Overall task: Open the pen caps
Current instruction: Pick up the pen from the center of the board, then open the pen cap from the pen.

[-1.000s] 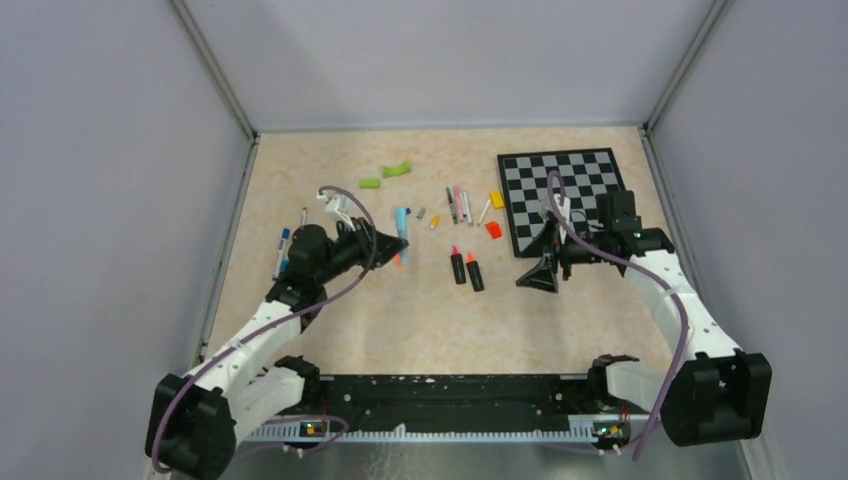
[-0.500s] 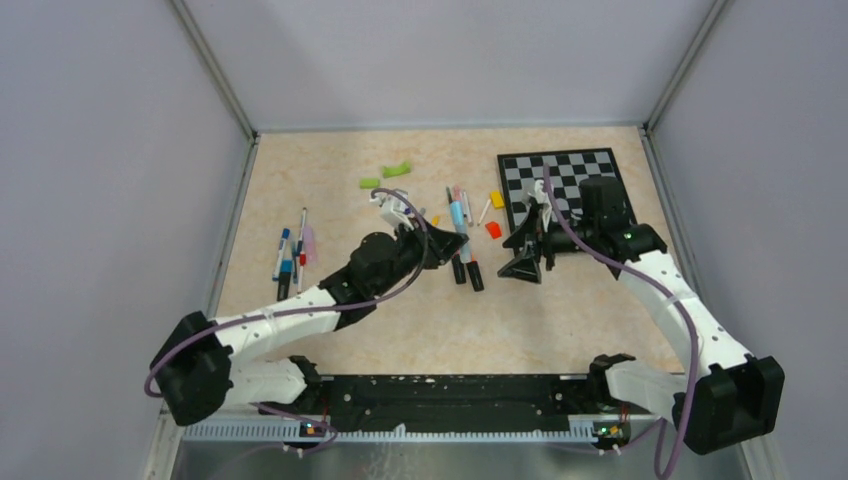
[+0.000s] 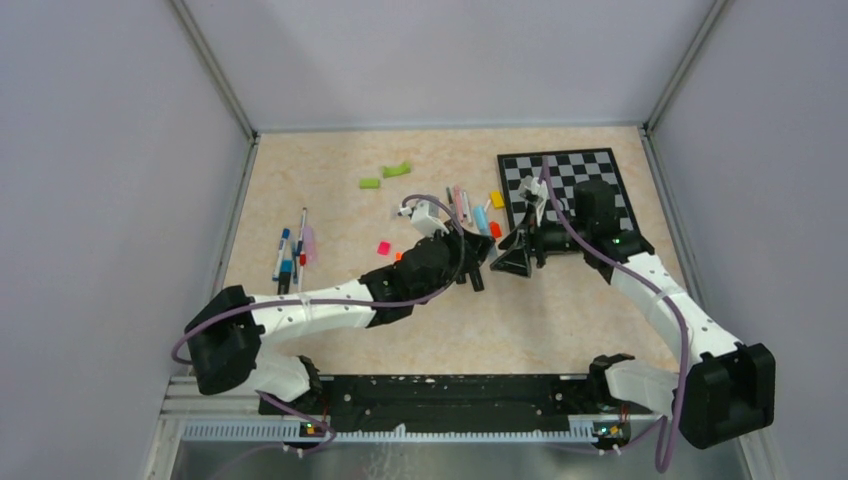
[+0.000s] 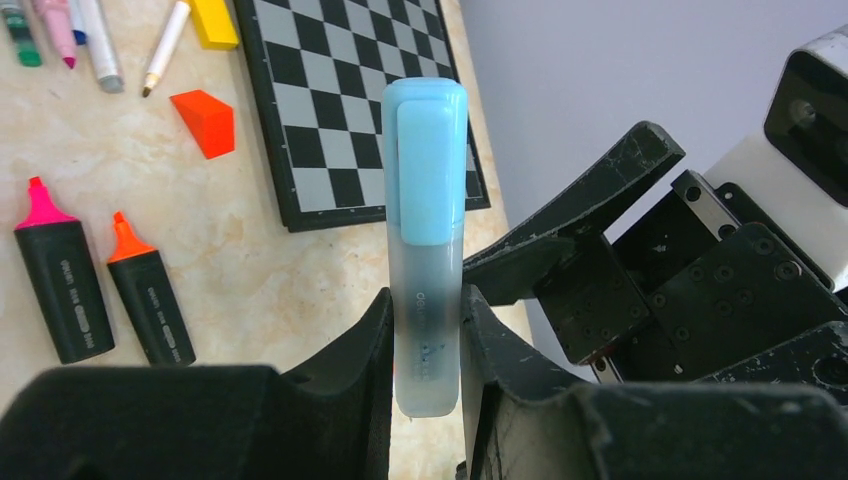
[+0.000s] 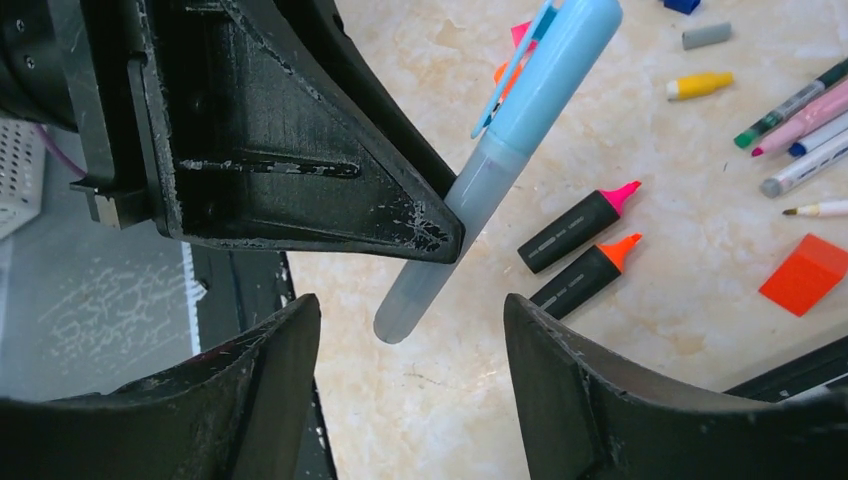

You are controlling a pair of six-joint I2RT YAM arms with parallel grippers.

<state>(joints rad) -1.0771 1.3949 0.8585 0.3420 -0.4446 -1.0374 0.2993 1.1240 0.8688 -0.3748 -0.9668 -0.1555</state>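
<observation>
Left claw [image 4: 427,320] gripping the capped blue pen [image 4: 428,280]
Right wrist view shows right claw [image 5: 408,325] open; overhead view shows this too

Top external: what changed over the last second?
The left gripper carried the blue highlighter rightward across the table, up to the right gripper, which edged left to meet it, jaws open, not gripping yet. Unchanged: the left gripper's grip, the highlighter's cap still on, the two black highlighters and the chessboard in place.
</observation>
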